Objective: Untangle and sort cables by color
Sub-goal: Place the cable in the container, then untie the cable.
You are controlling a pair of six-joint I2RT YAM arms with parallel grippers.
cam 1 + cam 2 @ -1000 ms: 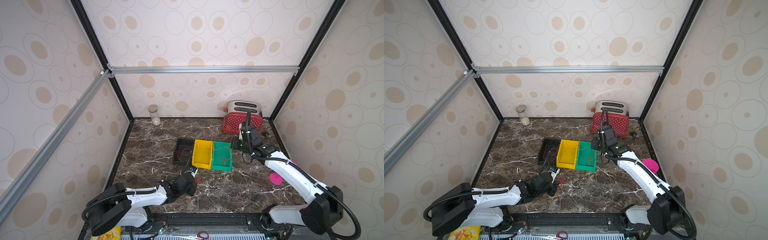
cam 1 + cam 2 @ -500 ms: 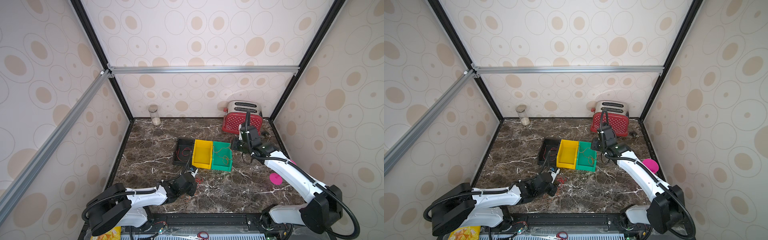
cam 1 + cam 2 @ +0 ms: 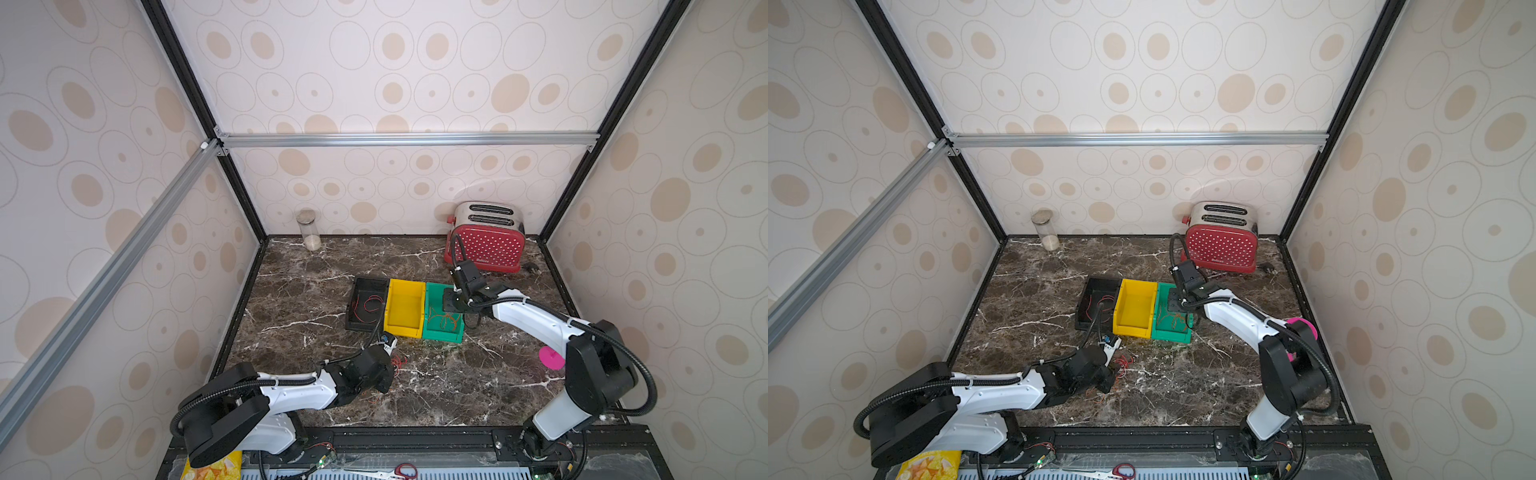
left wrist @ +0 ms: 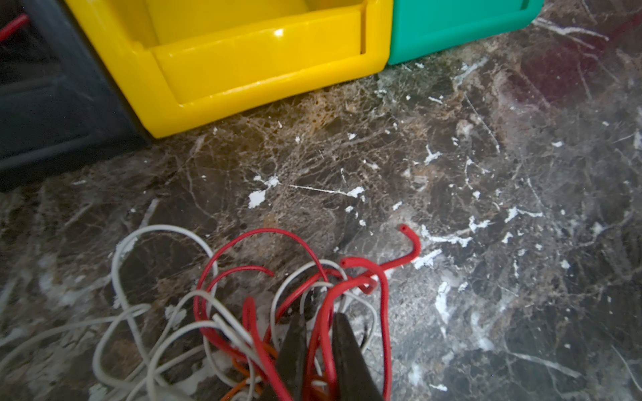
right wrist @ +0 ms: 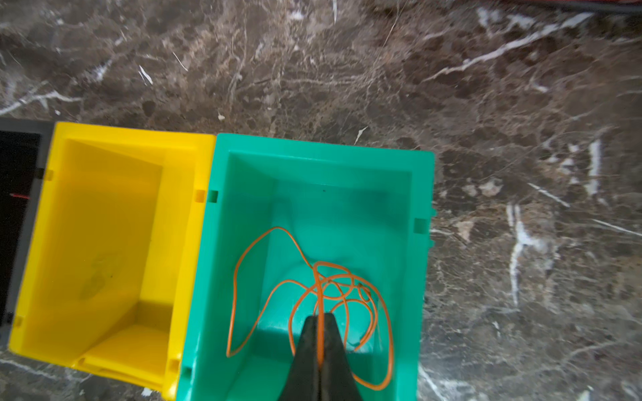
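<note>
A tangle of red, white and orange cables (image 4: 222, 323) lies on the marble in front of the yellow bin (image 4: 243, 62); it also shows in both top views (image 3: 400, 361) (image 3: 1123, 365). My left gripper (image 4: 320, 318) sits low in this tangle, jaws slightly open with a red cable (image 4: 324, 333) loose between them. My right gripper (image 5: 318, 317) hovers over the green bin (image 5: 243, 180), shut on an orange cable (image 5: 347, 295) whose loops hang down into that bin. The black bin (image 3: 357, 320) holds red cables (image 3: 372, 303).
The three bins stand side by side mid-table. A red toaster (image 3: 486, 241) and a glass jar (image 3: 309, 235) stand at the back wall. A pink disc (image 3: 550, 357) lies by the right arm. Scissors (image 3: 405, 471) and a yellow bag (image 3: 212, 467) lie off the front edge.
</note>
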